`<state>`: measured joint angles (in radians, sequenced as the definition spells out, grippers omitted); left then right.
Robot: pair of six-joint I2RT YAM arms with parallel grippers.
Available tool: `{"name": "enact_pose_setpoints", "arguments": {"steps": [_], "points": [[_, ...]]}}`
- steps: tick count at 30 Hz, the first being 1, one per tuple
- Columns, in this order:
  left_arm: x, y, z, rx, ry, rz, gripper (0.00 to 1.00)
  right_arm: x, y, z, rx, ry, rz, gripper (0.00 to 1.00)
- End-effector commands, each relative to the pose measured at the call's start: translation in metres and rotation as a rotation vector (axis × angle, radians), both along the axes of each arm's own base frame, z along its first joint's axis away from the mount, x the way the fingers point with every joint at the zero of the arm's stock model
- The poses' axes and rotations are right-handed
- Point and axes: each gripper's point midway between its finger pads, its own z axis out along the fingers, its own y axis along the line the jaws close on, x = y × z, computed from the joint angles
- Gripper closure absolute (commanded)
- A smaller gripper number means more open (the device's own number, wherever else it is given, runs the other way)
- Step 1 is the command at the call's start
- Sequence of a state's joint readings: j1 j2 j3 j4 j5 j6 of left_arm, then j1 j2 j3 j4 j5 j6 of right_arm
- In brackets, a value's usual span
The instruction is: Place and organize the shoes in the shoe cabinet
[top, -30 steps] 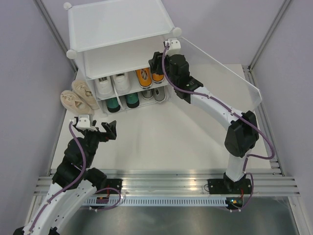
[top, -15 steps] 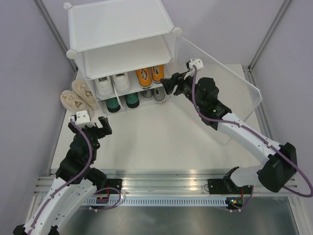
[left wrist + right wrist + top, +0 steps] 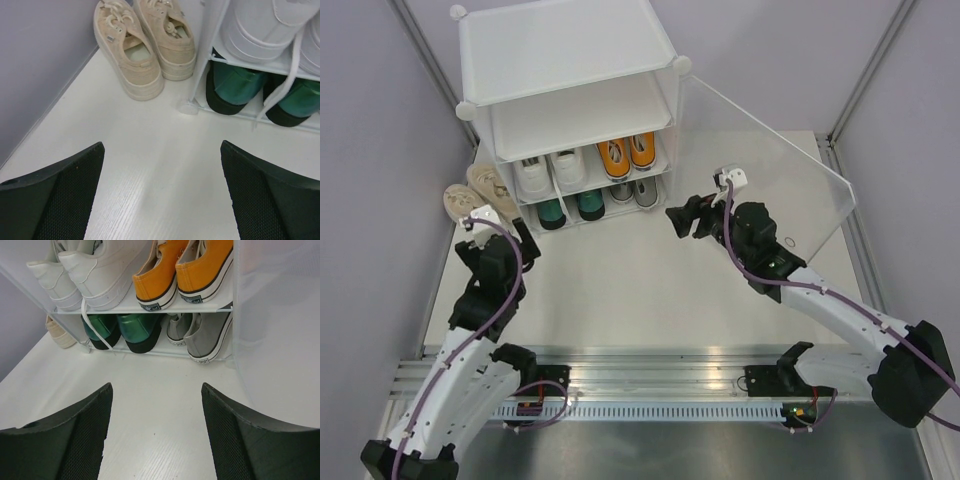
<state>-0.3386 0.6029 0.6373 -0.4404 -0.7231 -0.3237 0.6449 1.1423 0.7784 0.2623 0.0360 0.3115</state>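
Beige pair (image 3: 145, 45) sits on the table (image 3: 620, 280) just left of the cabinet (image 3: 560, 60), outside it. White pair (image 3: 85, 270) and orange pair (image 3: 185, 270) share one shelf, with the green pair (image 3: 125, 330) and grey pair (image 3: 200, 337) below. My left gripper (image 3: 162, 145) is spread wide and empty. The right gripper (image 3: 156, 387) has its fingers apart, holding nothing.

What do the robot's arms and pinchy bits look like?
The left arm and right arm are white tubes with chunky black joints and a purple cable along each. The left tool and right tool each have two black fingers with dotted texture.
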Motion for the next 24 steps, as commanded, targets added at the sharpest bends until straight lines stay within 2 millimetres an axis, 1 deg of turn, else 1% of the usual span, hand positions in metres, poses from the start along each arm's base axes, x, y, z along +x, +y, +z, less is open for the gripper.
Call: {"name": "enact_pose_setpoints", "arguments": {"steps": [1, 2, 4, 5, 6, 7, 8, 10, 11, 12, 14, 15, 16, 17, 18, 19, 20, 21, 22, 23, 24], "points": [[0.011, 0.010, 0.021, -0.088, -0.041, 0.090, 0.01, 0.004, -0.010, 0.028, 0.061, -0.063, -0.051, 0.25], [0.012, 0.023, 0.015, -0.100, -0.012, 0.153, 0.01, 0.004, -0.008, 0.029, 0.065, -0.062, -0.044, 0.24], [0.010, 0.033, 0.010, -0.137, 0.018, 0.190, 0.01, 0.004, -0.004, 0.025, 0.063, -0.051, -0.027, 0.24], [0.007, 0.048, 0.007, -0.180, 0.009, 0.262, 0.01, 0.005, -0.004, 0.023, 0.062, -0.044, -0.031, 0.24], [0.007, 0.048, 0.002, -0.226, 0.014, 0.258, 0.01, 0.007, -0.004, 0.020, 0.062, -0.035, -0.034, 0.24], [0.006, 0.054, -0.001, -0.262, 0.010, 0.283, 0.01, 0.007, -0.004, 0.019, 0.067, -0.029, -0.033, 0.24], [0.004, 0.066, -0.004, -0.312, -0.006, 0.343, 0.01, 0.010, -0.007, 0.017, 0.072, -0.020, -0.043, 0.23], [0.006, 0.070, -0.015, -0.371, 0.029, 0.371, 0.01, 0.010, -0.006, 0.016, 0.095, -0.005, -0.030, 0.23], [0.007, 0.078, -0.016, -0.412, 0.023, 0.408, 0.01, 0.012, -0.008, 0.013, 0.098, 0.005, -0.032, 0.23], [0.010, 0.081, -0.022, -0.437, 0.044, 0.426, 0.01, 0.013, -0.008, 0.012, 0.103, 0.010, -0.030, 0.23], [0.014, 0.087, -0.024, -0.515, 0.043, 0.448, 0.01, 0.014, -0.010, 0.010, 0.118, 0.021, -0.030, 0.23], [0.018, 0.088, -0.022, -0.545, 0.034, 0.448, 0.01, 0.014, -0.009, 0.010, 0.124, 0.023, -0.022, 0.23], [0.025, 0.091, -0.024, -0.574, 0.032, 0.450, 0.01, 0.014, -0.010, 0.010, 0.128, 0.026, -0.020, 0.23], [0.028, 0.097, -0.023, -0.596, 0.013, 0.467, 0.01, 0.016, -0.013, 0.008, 0.134, 0.034, -0.023, 0.23], [0.032, 0.103, -0.021, -0.594, 0.001, 0.483, 0.01, 0.017, -0.014, 0.007, 0.137, 0.038, -0.024, 0.23], [0.037, 0.108, -0.024, -0.590, -0.001, 0.498, 0.01, 0.018, -0.016, 0.007, 0.138, 0.040, -0.027, 0.23], [0.042, 0.117, -0.021, -0.566, -0.026, 0.521, 0.01, 0.021, -0.022, 0.005, 0.143, 0.046, -0.043, 0.23], [0.049, 0.121, -0.015, -0.552, -0.040, 0.513, 0.02, 0.022, -0.024, 0.005, 0.146, 0.048, -0.042, 0.23], [0.056, 0.125, -0.022, -0.529, -0.011, 0.499, 0.02, 0.023, -0.027, 0.005, 0.153, 0.050, -0.047, 0.23], [0.068, 0.128, -0.012, -0.518, -0.045, 0.465, 0.03, 0.027, -0.035, 0.003, 0.155, 0.053, -0.067, 0.23], [0.074, 0.129, -0.012, -0.509, -0.045, 0.452, 0.04, 0.028, -0.037, 0.002, 0.166, 0.062, -0.069, 0.23]]}}
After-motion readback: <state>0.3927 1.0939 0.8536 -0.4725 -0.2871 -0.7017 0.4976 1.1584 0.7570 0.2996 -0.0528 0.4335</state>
